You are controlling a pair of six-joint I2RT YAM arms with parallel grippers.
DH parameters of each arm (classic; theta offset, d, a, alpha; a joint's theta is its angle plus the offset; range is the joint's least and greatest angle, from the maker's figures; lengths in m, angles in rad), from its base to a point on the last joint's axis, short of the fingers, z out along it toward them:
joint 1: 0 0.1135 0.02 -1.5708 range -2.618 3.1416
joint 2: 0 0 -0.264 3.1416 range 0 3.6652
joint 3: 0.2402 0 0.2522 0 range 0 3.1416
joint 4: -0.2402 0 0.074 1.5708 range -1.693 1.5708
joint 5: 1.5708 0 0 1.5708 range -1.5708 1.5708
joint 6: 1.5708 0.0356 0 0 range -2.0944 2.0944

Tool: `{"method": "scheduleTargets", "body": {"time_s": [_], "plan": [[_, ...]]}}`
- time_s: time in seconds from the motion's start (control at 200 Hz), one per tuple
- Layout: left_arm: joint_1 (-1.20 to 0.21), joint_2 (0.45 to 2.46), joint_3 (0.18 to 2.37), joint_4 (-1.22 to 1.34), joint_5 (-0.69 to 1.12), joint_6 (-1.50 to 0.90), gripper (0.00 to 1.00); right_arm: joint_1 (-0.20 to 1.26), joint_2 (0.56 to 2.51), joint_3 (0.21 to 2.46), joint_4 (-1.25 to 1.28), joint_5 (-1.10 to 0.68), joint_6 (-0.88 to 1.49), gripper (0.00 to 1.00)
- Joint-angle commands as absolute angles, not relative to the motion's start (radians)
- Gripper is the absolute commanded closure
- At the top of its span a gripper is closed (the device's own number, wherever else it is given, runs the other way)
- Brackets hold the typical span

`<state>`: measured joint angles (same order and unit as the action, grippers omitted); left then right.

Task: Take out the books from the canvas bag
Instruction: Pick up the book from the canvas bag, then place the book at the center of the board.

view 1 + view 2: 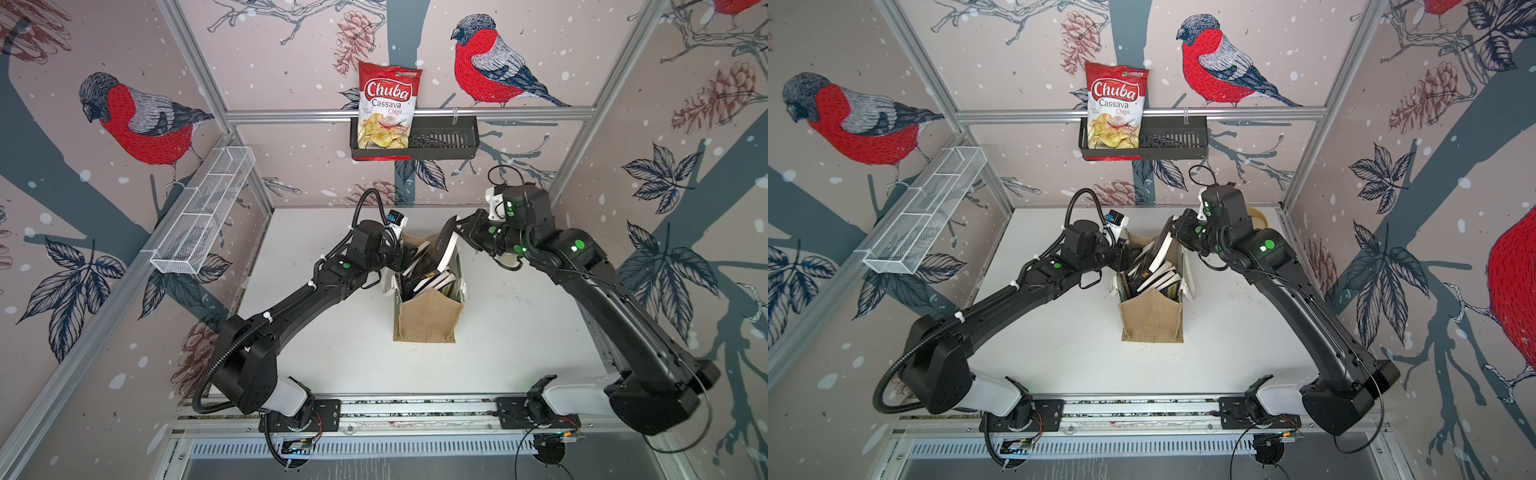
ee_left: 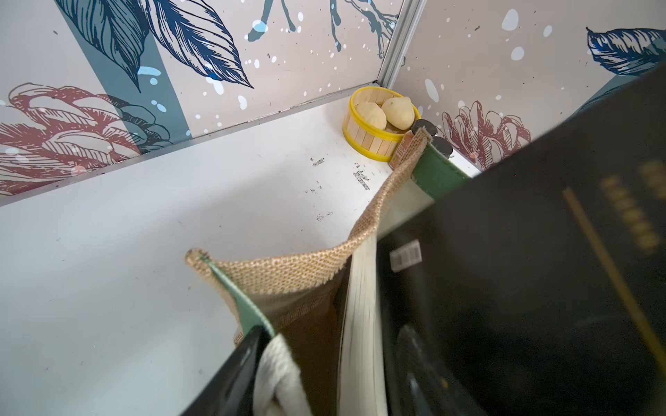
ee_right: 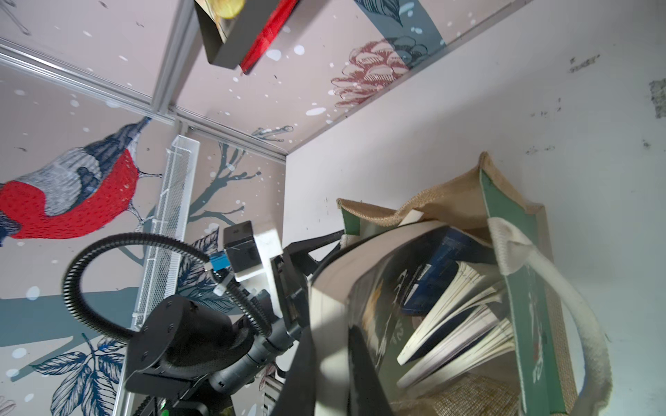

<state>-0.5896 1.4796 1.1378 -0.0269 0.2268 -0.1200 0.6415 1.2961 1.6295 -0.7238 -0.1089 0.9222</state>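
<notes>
The canvas bag (image 1: 428, 320) (image 1: 1152, 316) stands upright mid-table, tan burlap with green sides (image 3: 519, 259). My right gripper (image 1: 459, 224) (image 3: 333, 374) is shut on a black book (image 1: 444, 245) (image 2: 540, 252), which leans out of the bag's far right corner. Several more books (image 3: 457, 324) (image 1: 428, 274) lie slanted inside, cream page edges showing. My left gripper (image 1: 401, 257) (image 2: 329, 360) sits at the bag's left rim. Its jaws stand apart astride the wall, with one finger (image 2: 245, 360) outside by the white handle (image 2: 277, 378) and the other inside.
A red chips bag (image 1: 388, 108) stands in a black wall basket (image 1: 444, 141) on the back rail. A white wire basket (image 1: 203, 212) hangs on the left wall. A yellow-rimmed steamer with dumplings (image 2: 378, 126) and small bottles (image 2: 425, 129) occupy the far right corner.
</notes>
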Motion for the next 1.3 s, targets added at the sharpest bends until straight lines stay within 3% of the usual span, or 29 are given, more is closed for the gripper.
{"method": "scheduleTargets", "body": {"time_s": [0.0, 0.4, 0.891, 1.021, 1.296], "plan": [[-0.590, 1.477, 1.135, 0.001, 0.241, -0.124, 0.41, 0.641, 1.236, 1.596, -0.530, -0.045, 0.932, 1.00], [-0.591, 1.489, 1.128, -0.006, 0.224, -0.129, 0.41, 0.608, 1.059, 1.520, -0.385, 0.127, 0.818, 1.00], [-0.591, 1.508, 1.136, -0.049, 0.169, -0.127, 0.41, 0.466, 0.862, 1.249, -0.225, 0.357, 0.638, 1.00], [-0.591, 1.506, 1.137, -0.054, 0.168, -0.135, 0.41, 0.402, 0.836, 1.152, -0.200, 0.316, 0.658, 1.00], [-0.591, 1.511, 1.134, -0.058, 0.176, -0.155, 0.42, 0.264, 0.950, 0.961, -0.109, -0.005, 0.718, 1.00]]}}
